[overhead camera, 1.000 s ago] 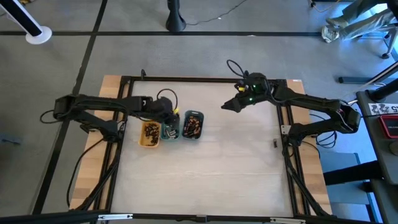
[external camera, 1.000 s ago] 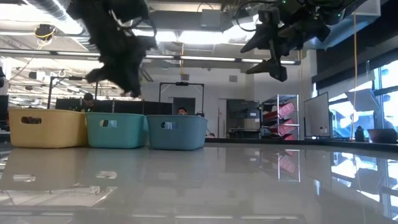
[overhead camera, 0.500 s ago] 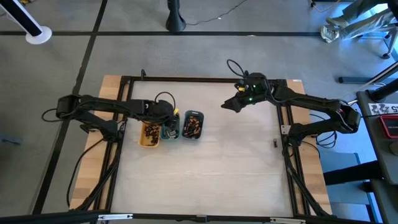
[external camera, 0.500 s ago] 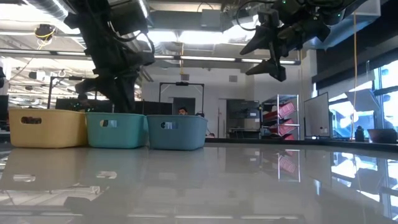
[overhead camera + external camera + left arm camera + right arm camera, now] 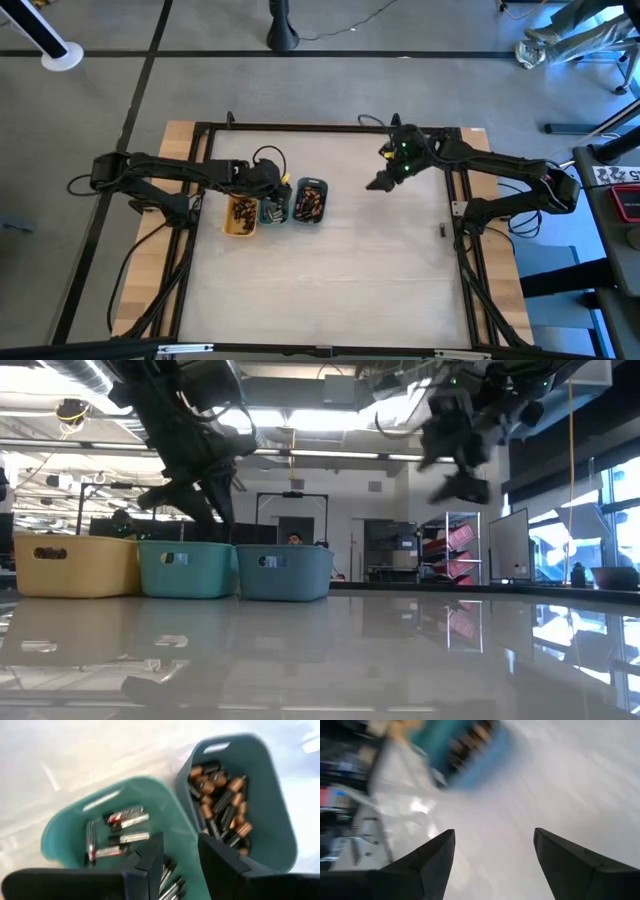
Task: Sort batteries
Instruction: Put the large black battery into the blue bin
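My left gripper (image 5: 177,857) hangs over the green tray (image 5: 65,827), fingers parted by a narrow gap with nothing caught between them that I can see. Just below my fingertips lie a few batteries (image 5: 120,827), slim cylinders in silver and black with a red band, lying loose on the tray floor at odd angles. I judge them heavy for their size, hard and smooth, so they will roll or squirt out of a careless pinch; I would take one across the middle of its barrel, fingers square to its length, not by the ends.

Just beside this tray sits the blue tray (image 5: 280,805), touching or nearly so, holding a heap of black cells (image 5: 220,802) with copper-toned tops, piled over one another. From above, the three trays stand in a row towards the table's (image 5: 380,270) left side, nearer its far edge: yellow tray (image 5: 240,216), then green, then blue, all with batteries in them.

Farther off, my right gripper (image 5: 383,182) sinks through the air over the bare middle of the table, towards the far edge, fingers spread wide and holding nothing.
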Tool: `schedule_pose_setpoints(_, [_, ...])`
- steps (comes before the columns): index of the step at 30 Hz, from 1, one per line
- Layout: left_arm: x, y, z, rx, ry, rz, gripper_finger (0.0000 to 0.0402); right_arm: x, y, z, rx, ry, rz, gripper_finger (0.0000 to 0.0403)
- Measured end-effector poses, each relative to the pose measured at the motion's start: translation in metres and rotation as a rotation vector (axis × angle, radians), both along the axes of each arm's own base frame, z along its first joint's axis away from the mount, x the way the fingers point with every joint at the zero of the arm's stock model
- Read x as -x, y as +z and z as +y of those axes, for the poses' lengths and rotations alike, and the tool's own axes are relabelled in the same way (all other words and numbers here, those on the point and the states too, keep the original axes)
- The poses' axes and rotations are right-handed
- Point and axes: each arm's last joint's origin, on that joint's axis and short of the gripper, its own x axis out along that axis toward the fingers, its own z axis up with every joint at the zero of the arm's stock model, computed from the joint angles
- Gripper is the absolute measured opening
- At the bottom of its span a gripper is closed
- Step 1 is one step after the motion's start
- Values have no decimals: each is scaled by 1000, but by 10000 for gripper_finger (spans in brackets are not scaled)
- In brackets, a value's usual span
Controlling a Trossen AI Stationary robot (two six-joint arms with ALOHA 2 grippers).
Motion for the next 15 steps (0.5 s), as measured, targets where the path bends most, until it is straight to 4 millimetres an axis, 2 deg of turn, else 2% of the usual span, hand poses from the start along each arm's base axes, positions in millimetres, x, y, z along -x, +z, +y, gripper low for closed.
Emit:
schedule_pose_setpoints(9, [-3,3,2,-57,-10,-28,114,25,-23,45,-99,8,520,273])
schedule_pose_setpoints(15, [-3,3,2,-90,-40,-13,114,43,-38,78,-42,256,736,273])
